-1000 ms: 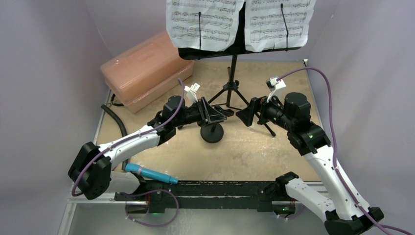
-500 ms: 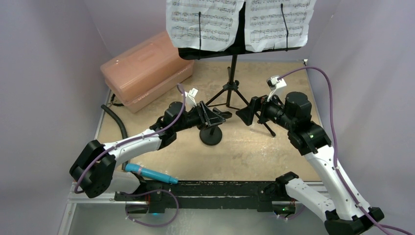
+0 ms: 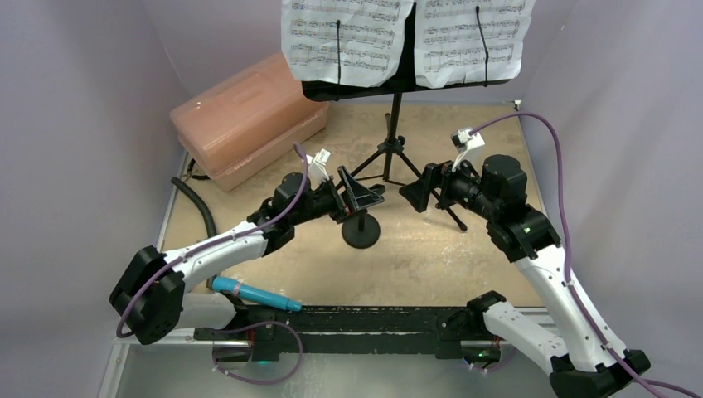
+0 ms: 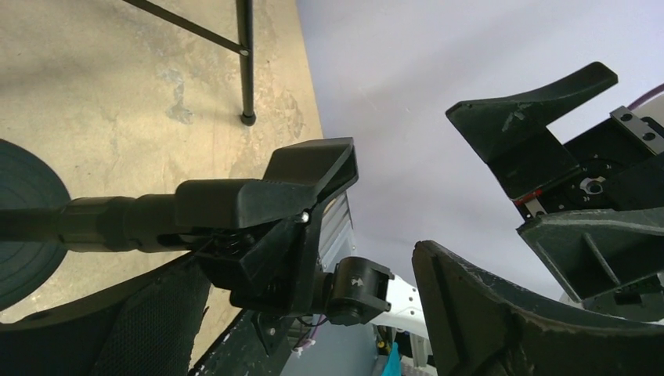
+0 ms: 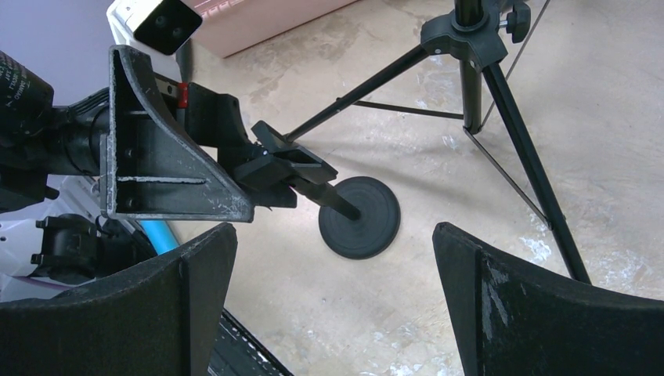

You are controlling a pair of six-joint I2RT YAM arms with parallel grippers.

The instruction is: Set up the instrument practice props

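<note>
Mic stand (image 3: pixel 361 230) stands mid-table (image 3: pixel 464 274), round base flat, just in front of the music stand (image 3: pixel 396 116) legs and between the two grippers. Long axis is the stem, near vertical as far as the overhead view shows: base down, clip (image 4: pixel 309 168) up, the clip head angled toward the right arm's side. Judged stiff and bottom-heavy, thin stem, light top. It should sit steady, but a push up high could tip or skid it. Best hold is on the stem just under the clip, not on the clip itself, which looks like thin plastic. Left gripper (image 3: pixel 361 192) is spread wide around the stand's top, stem and clip lying between the fingers, no pinch visible. Right gripper (image 5: pixel 333 258) is also spread, empty, hanging near the stand on the other side and facing it. Mic (image 3: pixel 253 294) lies at the table's near edge beside the left arm's base, well apart from the stand, long axis roughly left to right, which end is the head unclear. Judged a smooth rigid barrel, likely to roll; grip across mid-barrel. Both pages (image 3: pixel 348 37) sit on the music stand desk. Pink box (image 3: pixel 249 116) sits at far left.
</note>
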